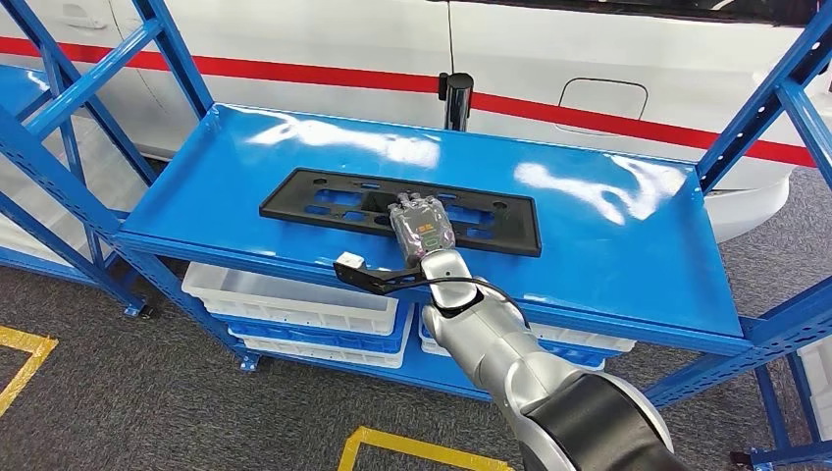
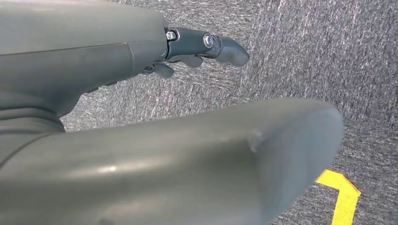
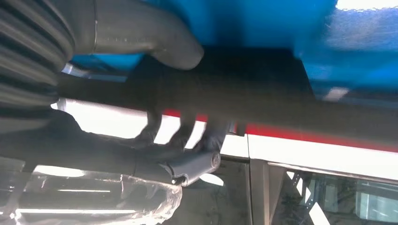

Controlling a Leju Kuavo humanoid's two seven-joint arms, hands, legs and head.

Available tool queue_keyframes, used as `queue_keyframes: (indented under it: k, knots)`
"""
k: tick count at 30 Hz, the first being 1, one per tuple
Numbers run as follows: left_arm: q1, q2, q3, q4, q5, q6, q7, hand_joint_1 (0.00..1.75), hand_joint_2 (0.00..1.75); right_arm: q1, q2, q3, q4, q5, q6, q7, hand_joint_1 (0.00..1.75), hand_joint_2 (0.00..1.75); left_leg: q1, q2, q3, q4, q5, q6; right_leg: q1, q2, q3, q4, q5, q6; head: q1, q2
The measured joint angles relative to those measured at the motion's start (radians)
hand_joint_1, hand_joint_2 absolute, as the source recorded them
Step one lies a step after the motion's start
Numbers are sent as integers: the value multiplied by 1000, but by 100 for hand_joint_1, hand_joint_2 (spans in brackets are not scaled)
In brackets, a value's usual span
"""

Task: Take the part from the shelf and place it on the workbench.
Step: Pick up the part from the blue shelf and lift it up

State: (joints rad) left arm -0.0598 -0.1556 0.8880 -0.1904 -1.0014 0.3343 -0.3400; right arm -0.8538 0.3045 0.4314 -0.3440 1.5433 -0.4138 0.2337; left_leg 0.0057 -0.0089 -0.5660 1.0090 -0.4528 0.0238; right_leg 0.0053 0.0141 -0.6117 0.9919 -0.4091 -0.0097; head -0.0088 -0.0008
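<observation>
The part (image 1: 324, 201) is a long flat black plastic plate with cut-outs, lying across the middle of the blue shelf (image 1: 608, 245). My right hand (image 1: 420, 226) lies over its near edge, a little right of centre. In the right wrist view the dark part (image 3: 281, 98) runs between the thick thumb (image 3: 155, 37) on one side and the darker fingers (image 3: 187, 136) curled over the other, so the hand grips it. My left hand (image 2: 94, 61) hangs over grey carpet, holding nothing, with fingers (image 2: 220, 47) apart from the thumb.
Blue shelf uprights (image 1: 755, 118) and diagonal braces (image 1: 88, 78) frame the shelf on both sides. White and blue bins (image 1: 294, 294) sit on the lower level. A white car with a red stripe (image 1: 589, 59) and a black post (image 1: 456, 98) stand behind. Yellow floor tape (image 1: 20, 353) marks the carpet.
</observation>
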Motion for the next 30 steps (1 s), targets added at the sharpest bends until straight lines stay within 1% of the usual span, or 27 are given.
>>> queue_keyframes:
  k: [1,2,6,8,11,13,15,18,22,24,26,28,30]
  knots:
    - [0,0,0,0,0,0,0,0,0,0,0,0,2,0,1,0,123,175,0,0,0,0,0,0,0,0,0,0,0,0,0,0]
    - [0,1,0,0,0,1,-1,0,0,0,0,0,3,1,2,0,127,175,0,0,0,0,0,0,0,0,0,0,0,0,0,0]
    - [0,2,0,0,0,2,-1,0,0,-1,0,0,8,3,0,2,160,175,0,0,0,0,0,0,0,0,0,0,0,0,0,0]
    - [0,2,0,0,0,6,-1,0,0,-1,0,0,9,3,-6,4,170,175,0,0,0,0,0,0,0,0,0,0,0,0,0,0]
    - [0,2,0,0,0,14,-1,0,0,0,0,-1,10,-2,-30,4,174,175,0,0,0,0,0,0,0,0,0,0,0,0,0,0]
    - [0,2,1,0,0,19,-2,0,0,1,0,-10,10,-30,-66,-19,175,175,0,0,0,0,0,0,0,0,0,0,0,0,0,0]
    - [0,2,3,0,0,21,-3,0,0,1,0,-31,10,-82,-118,-69,175,175,0,0,0,0,0,0,0,0,0,0,0,0,0,0]
    - [0,2,6,0,0,23,-4,0,0,-3,2,-78,1,-174,-202,-168,175,175,0,0,0,0,0,0,0,0,0,0,0,0,0,0]
    - [0,2,8,0,0,28,3,0,0,-14,8,-142,-29,-282,-259,-283,175,175,0,0,0,0,0,0,0,0,0,0,0,0,0,0]
    - [0,2,12,0,-1,30,9,0,0,-16,16,-173,-60,-361,-268,-358,175,175,0,1,0,0,0,0,0,0,0,0,1,-1,0,0]
    - [-1,3,18,0,-1,32,14,0,0,-16,25,-196,-105,-482,-266,-432,175,175,0,1,0,0,0,0,0,1,0,0,2,-3,0,0]
    - [-1,3,25,0,0,34,17,0,0,-14,31,-203,-163,-644,-237,-497,175,175,0,2,0,0,0,0,0,1,0,0,2,-3,0,0]
    - [-1,3,31,0,4,35,19,0,0,-6,36,-202,-236,-815,-180,-556,174,175,0,2,1,0,0,0,0,2,0,0,2,-3,0,0]
